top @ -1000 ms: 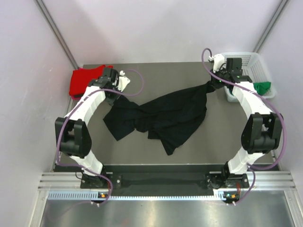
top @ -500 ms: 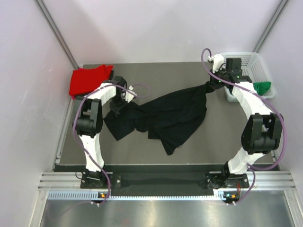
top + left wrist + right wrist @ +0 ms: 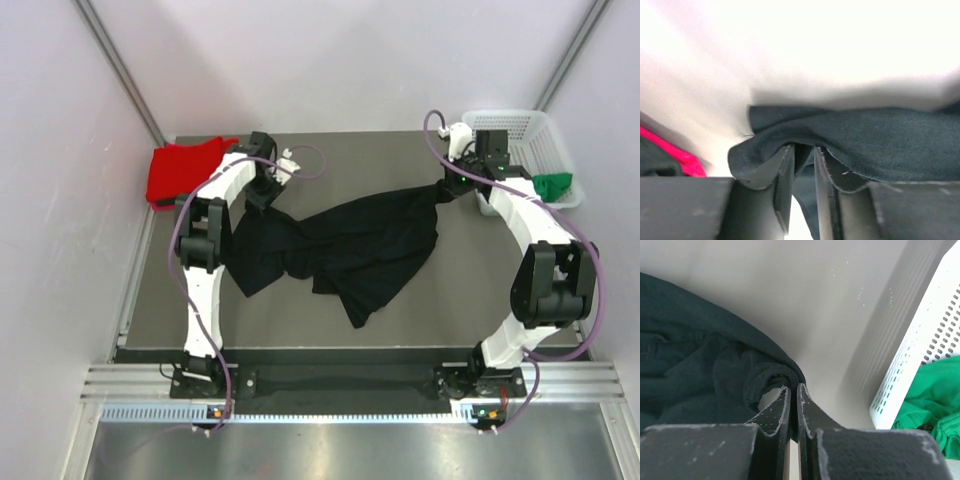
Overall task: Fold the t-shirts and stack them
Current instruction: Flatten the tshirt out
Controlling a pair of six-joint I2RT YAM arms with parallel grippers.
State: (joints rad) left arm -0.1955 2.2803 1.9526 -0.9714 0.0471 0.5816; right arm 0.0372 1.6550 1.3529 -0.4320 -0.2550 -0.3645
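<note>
The black t-shirt [image 3: 345, 245] lies crumpled and stretched across the middle of the table. My left gripper [image 3: 263, 197] is at its far left corner. In the left wrist view the left gripper [image 3: 804, 147] has its jaws close together, with dark cloth [image 3: 880, 145] between and draped over them. At the shirt's far right corner my right gripper [image 3: 447, 186] is shut. The right wrist view shows that gripper [image 3: 794, 386] pinching a rolled hem of the black cloth [image 3: 685, 365]. A red t-shirt [image 3: 180, 170] lies at the far left. A green t-shirt [image 3: 553, 184] sits in the basket.
The white mesh basket [image 3: 520, 125] stands at the far right corner, just right of my right gripper, and its wall [image 3: 920, 340] fills the right wrist view's right side. Pale walls enclose the table on three sides. The red cloth [image 3: 685, 160] shows left of my left fingers.
My left arm has folded inward, and its gripper has come from beside the red shirt onto the black shirt's left corner. The right arm barely moved.
</note>
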